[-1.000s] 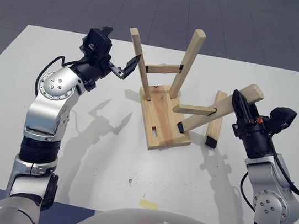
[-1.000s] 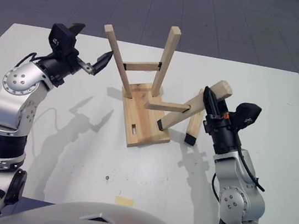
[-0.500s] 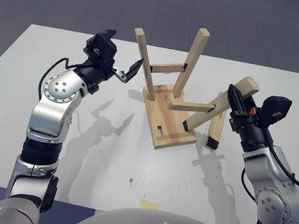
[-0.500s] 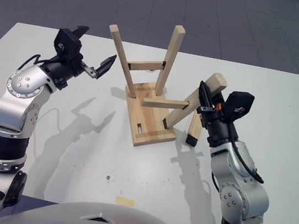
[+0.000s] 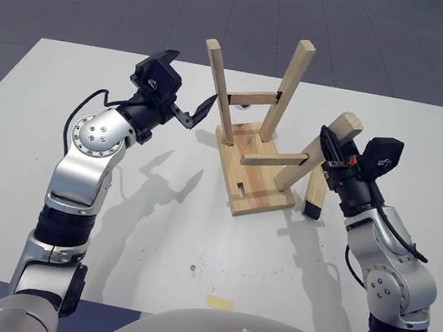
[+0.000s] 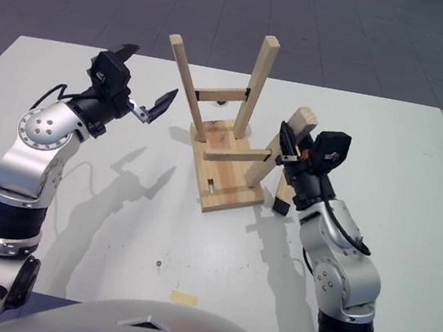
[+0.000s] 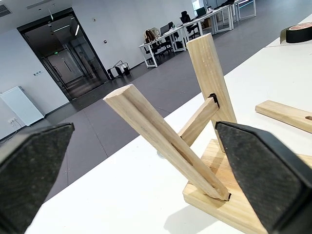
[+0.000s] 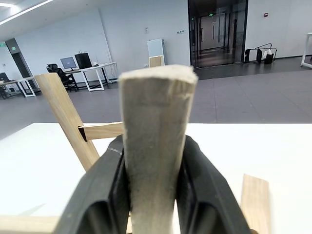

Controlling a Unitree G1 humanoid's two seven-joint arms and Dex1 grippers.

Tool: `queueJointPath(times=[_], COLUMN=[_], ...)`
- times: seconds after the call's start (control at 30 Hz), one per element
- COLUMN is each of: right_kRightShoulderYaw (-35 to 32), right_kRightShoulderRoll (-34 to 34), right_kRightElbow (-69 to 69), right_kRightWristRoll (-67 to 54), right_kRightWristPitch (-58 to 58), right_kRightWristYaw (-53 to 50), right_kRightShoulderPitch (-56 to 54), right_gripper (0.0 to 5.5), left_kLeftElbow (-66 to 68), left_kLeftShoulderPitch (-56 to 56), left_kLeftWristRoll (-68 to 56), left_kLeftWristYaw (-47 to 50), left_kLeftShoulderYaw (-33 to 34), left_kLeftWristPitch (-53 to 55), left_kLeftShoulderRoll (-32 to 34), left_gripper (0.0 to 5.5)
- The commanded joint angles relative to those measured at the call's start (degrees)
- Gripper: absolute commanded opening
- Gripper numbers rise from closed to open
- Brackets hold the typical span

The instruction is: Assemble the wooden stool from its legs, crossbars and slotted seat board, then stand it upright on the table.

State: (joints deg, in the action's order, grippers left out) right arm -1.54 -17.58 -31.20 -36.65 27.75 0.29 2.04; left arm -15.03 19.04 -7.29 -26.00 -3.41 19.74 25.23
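The seat board (image 5: 259, 201) lay flat on the table (image 5: 154, 235) with two legs (image 5: 218, 91) standing in it, which left its free slots facing up. The right gripper (image 5: 332, 151) was clamped on a tilted third leg (image 5: 347, 126), apparently to steer its lower end to the board. The left gripper (image 5: 191, 77) hung with fingers spread beside the standing legs, probably to steady them; whether the tilted leg's foot had entered a slot could not be determined.
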Motion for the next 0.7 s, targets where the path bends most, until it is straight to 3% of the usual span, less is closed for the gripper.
queueJointPath(times=[0.03,0.47,0.5,0.7], right_kRightShoulderYaw=[2.8,0.9,0.4,-4.9], right_kRightShoulderRoll=[1.5,2.8,3.0,3.3], right_kRightElbow=[5.9,2.0,1.5,-1.2], right_kRightWristRoll=[2.8,4.4,3.6,-2.1], right_kRightWristPitch=[2.5,-1.4,-0.9,0.1], right_kRightWristYaw=[1.3,6.0,6.0,6.7], right_kRightShoulderPitch=[1.9,-3.6,-4.4,-9.6], right_gripper=[1.01,1.01,1.38,2.32], left_kLeftElbow=[1.1,1.3,1.5,1.1], left_kLeftShoulderPitch=[1.5,1.3,1.5,0.8], left_kLeftWristRoll=[0.3,1.1,1.1,-0.2], left_kLeftWristYaw=[-0.7,-0.8,-1.0,-2.5], left_kLeftShoulderYaw=[-0.4,-1.0,-1.1,-0.1], left_kLeftWristPitch=[-0.4,-0.3,-0.3,0.5], left_kLeftShoulderRoll=[-0.4,-1.1,-1.1,-0.5], left_gripper=[5.40,5.40,5.40,5.40])
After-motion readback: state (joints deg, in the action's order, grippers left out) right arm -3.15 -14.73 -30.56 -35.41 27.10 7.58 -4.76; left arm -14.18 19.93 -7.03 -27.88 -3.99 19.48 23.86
